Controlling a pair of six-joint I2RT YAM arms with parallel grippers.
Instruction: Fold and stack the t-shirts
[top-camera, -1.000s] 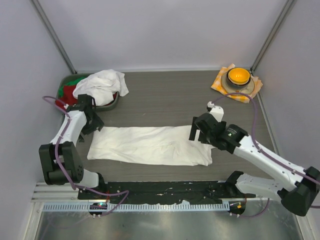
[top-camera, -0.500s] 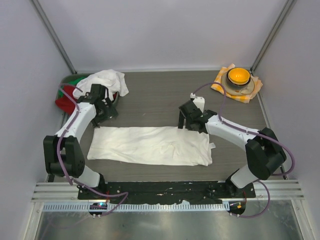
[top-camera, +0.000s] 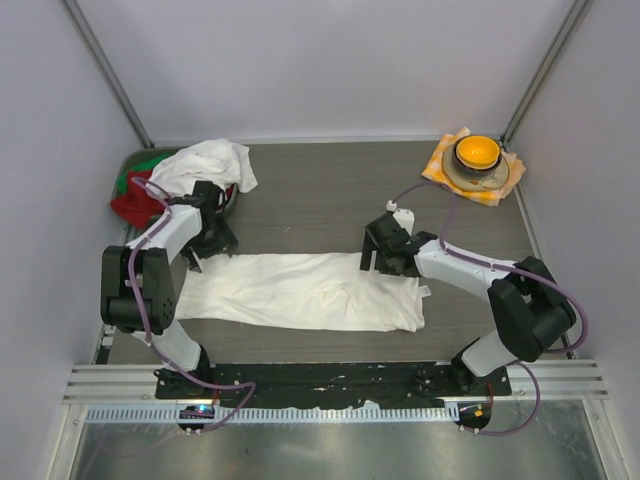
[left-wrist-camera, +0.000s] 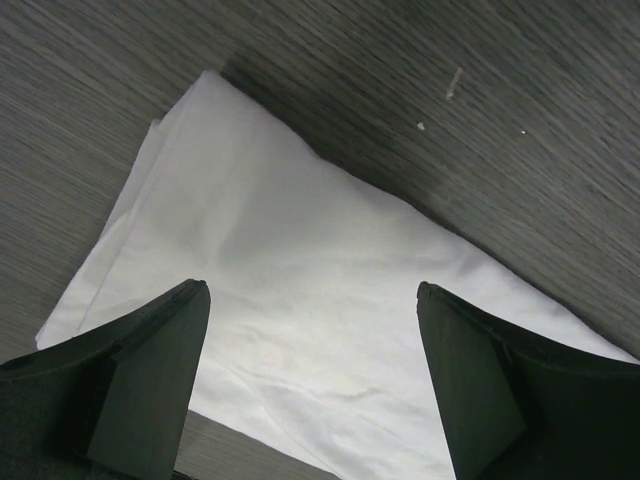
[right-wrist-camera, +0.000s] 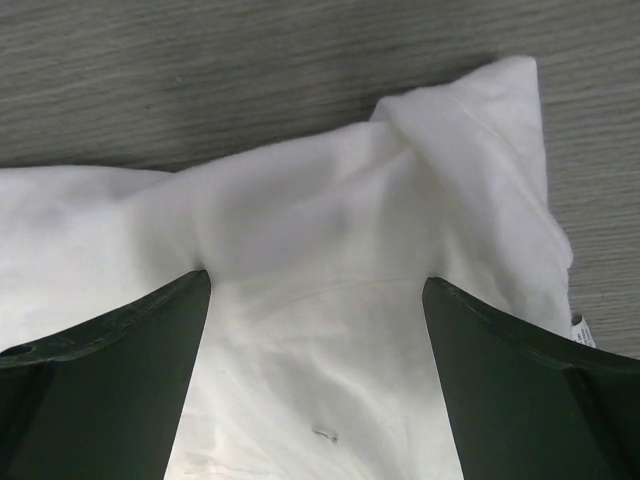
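Long flat white cotton t-shirt (left-wrist-camera: 300, 280) ran off the 2 wrist views' bottom edges; a crumpled white t-shirt (top-camera: 205, 165) hid most of the red and green garments (top-camera: 130, 205).

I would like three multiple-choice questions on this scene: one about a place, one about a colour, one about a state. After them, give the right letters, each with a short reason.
1. Where does the orange bowl stand?
A. at the far right corner of the table, where the checked cloth lies
B. at the near left corner
C. in the middle of the table

2. Which colour has the flat t-shirt between the arms?
A. red
B. white
C. green

3. How do the left claw and the right claw stand?
A. both shut on cloth
B. left shut, right open
C. both open

Answers:
1 A: the top view shows the bowl in that corner.
2 B: the shirt is white in every view.
3 C: each wrist view shows fingers wide apart with nothing pinched.
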